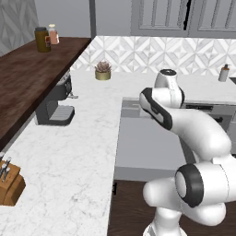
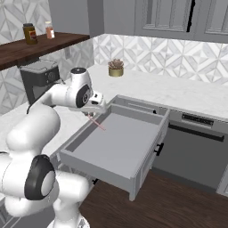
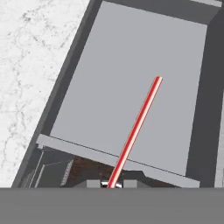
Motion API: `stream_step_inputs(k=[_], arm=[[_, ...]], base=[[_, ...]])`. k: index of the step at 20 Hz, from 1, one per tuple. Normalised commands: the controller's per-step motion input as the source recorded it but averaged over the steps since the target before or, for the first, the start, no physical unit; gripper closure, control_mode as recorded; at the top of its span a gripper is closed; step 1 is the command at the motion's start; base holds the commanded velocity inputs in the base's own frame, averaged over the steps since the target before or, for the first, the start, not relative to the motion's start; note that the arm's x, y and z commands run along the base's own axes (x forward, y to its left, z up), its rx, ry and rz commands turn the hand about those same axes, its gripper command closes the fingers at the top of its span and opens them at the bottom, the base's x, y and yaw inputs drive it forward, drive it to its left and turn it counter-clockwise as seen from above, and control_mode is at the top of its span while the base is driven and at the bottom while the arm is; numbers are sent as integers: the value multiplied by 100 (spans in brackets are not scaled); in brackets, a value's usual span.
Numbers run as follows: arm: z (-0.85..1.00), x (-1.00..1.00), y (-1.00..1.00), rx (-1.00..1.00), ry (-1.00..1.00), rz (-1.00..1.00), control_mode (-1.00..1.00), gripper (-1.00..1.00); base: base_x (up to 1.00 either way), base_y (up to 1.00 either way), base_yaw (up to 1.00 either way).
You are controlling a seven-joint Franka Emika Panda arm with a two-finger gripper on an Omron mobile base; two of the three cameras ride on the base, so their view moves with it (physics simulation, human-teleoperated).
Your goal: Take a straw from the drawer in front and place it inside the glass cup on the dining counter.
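The drawer (image 2: 116, 147) stands pulled out below the marble worktop, its plain grey inside (image 1: 143, 147) bare. My gripper (image 2: 92, 114) hovers over the drawer's left rear part, shut on a red and white striped straw (image 2: 99, 124). In the hand view the straw (image 3: 136, 127) runs up from between my fingertips (image 3: 111, 184), slanting out over the drawer floor (image 3: 109, 87). The straw's far end hangs free above that floor. The glass cup and the dining counter are out of view.
A dark coffee machine (image 1: 55, 105) stands on the marble worktop (image 1: 69, 156) left of the drawer. A small potted succulent (image 2: 116, 67) sits by the back wall. A knife block (image 1: 10, 184) is at the near left. The dark dishwasher front (image 2: 191, 147) lies right of the drawer.
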Motion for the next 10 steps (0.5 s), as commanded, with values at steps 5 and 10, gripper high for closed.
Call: stream_step_inputs(k=[5, 10], arm=[[2, -55, -3, 2, 0, -6, -100, 100], [0, -13, 0, 0, 0, -1, 100, 100]], base=[[0, 0, 0], [-76, 0, -8]])
